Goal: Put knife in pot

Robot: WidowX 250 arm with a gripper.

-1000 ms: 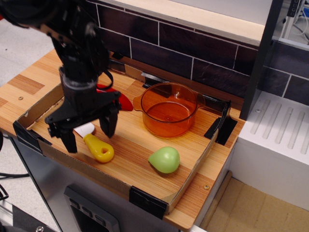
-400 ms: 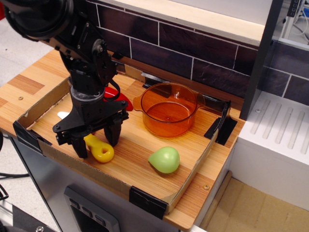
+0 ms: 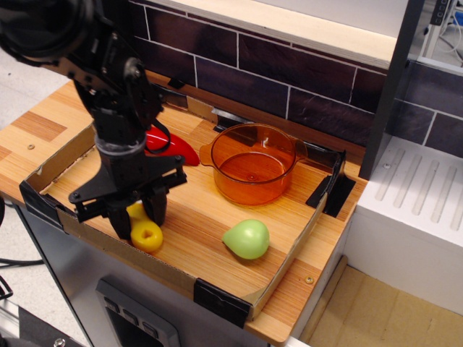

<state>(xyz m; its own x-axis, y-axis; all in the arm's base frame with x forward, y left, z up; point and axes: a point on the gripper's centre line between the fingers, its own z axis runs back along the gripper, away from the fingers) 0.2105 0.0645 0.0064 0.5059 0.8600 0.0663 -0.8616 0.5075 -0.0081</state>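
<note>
The knife [image 3: 147, 235] lies at the front left of the wooden board; only the round end of its yellow handle, with the hole, shows, and the white blade is hidden under the gripper. My gripper [image 3: 137, 215] points down over it, with its black fingers [image 3: 155, 208] closed in on either side of the handle. The knife still rests on the board. The translucent orange pot [image 3: 249, 189] stands upright and empty to the right and further back, about a hand's width from the gripper.
A green pear-shaped toy [image 3: 247, 238] lies in front of the pot. A red toy pepper [image 3: 173, 147] lies behind the gripper. A low cardboard wall [image 3: 286, 260] with black corner clips [image 3: 221, 300] rims the board. A dark tiled wall stands behind.
The gripper has come down over the knife and its fingers have narrowed around the yellow handle. The white blade, visible one second ago, is now hidden. The handle has shifted slightly forward.
</note>
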